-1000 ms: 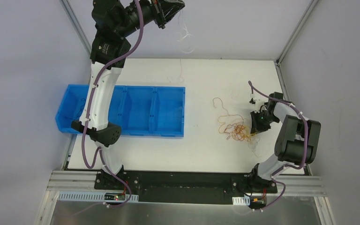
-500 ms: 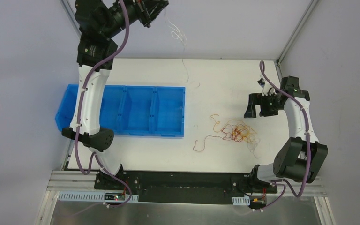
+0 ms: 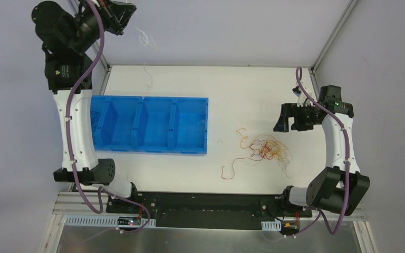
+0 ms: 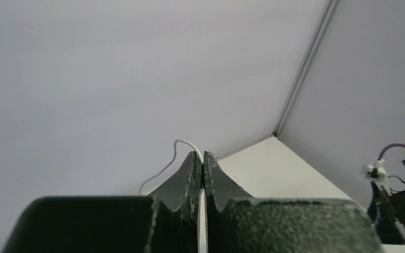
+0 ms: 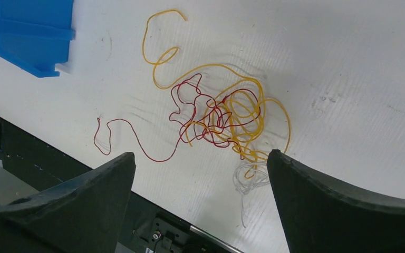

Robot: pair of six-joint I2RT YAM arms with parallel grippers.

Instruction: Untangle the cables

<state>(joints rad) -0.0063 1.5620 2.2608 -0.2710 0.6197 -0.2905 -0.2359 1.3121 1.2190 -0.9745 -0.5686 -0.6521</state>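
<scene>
The white cable [image 3: 146, 39] now swings clear of the tangle [image 3: 264, 149], carried up and leftward past the bin [image 3: 190, 126] by the left gripper [image 3: 121, 9], which is clamped on it. The right gripper [image 3: 290, 117] has let go and lifted, jaws wide, beside the red-and-yellow tangle lying on the table [image 3: 216, 89]. One strand looks freed; the rest still needs separating.

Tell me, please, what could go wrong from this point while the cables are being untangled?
1. The left gripper pinches the white cable with only its fingertips, raised high; the cable may slip out and fall outside the blue bin.
2. The right gripper hangs open near the tangle, where red and yellow cables cross many times; a grab in its middle would likely catch several and tighten the knot.
</scene>
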